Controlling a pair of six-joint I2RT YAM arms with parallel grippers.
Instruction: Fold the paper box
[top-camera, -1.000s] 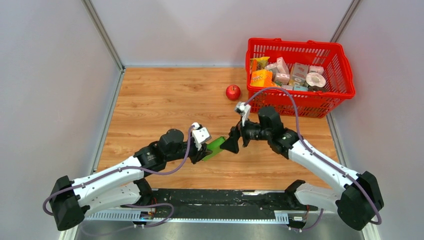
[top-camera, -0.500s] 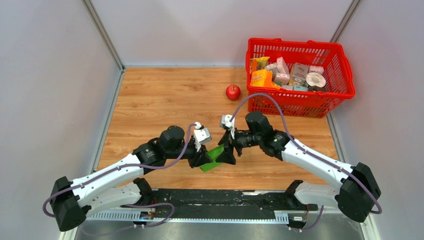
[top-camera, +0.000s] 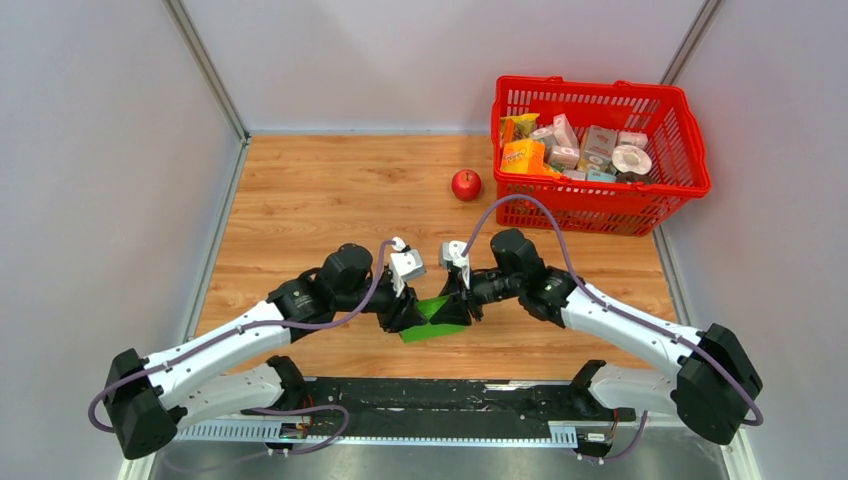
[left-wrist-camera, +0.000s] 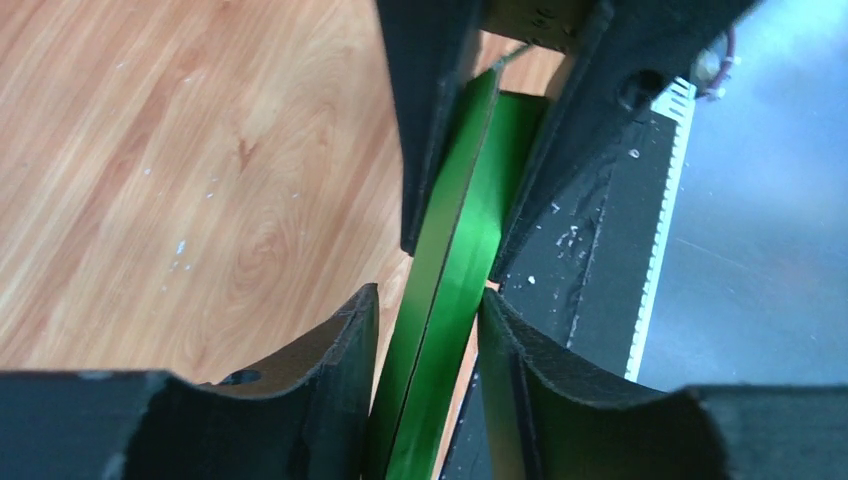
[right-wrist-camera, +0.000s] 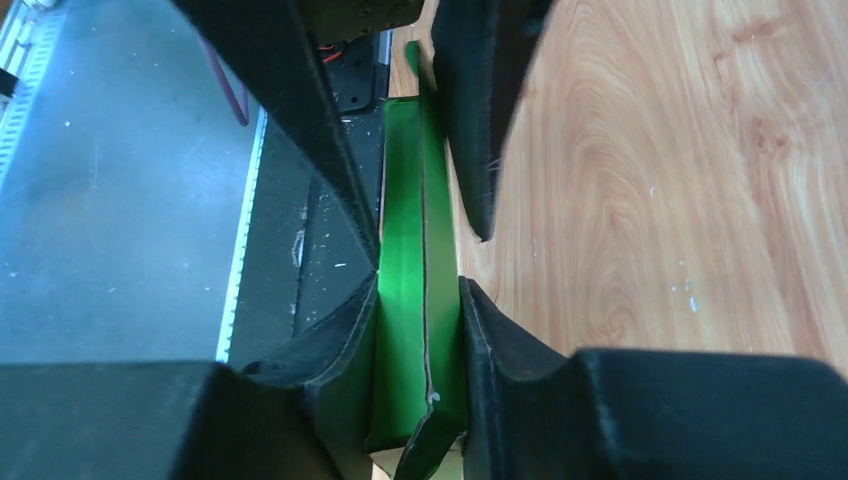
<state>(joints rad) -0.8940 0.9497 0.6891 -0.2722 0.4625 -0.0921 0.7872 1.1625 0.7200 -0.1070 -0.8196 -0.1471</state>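
Near the front edge of the wood table (top-camera: 300, 190), the green paper box (top-camera: 428, 327) is held between both arms. The left gripper (top-camera: 405, 312) is letting go of one end and the right gripper (top-camera: 452, 310) pinches the other, squeezed narrow on the thin card. A second ago the box was farther back. Now both arms have pulled in close together. The box stands open in shape, and I think it is being handed over to the right gripper. Far behind sit the red apple (top-camera: 465, 184) and the red basket (top-camera: 600, 205).

The paper box (left-wrist-camera: 450, 250) is thin card, smooth with a faint sheen. The table (left-wrist-camera: 150, 150) is grained wood, smooth and lightly speckled; the left hand (left-wrist-camera: 428, 300) is matt black, coarse-edged
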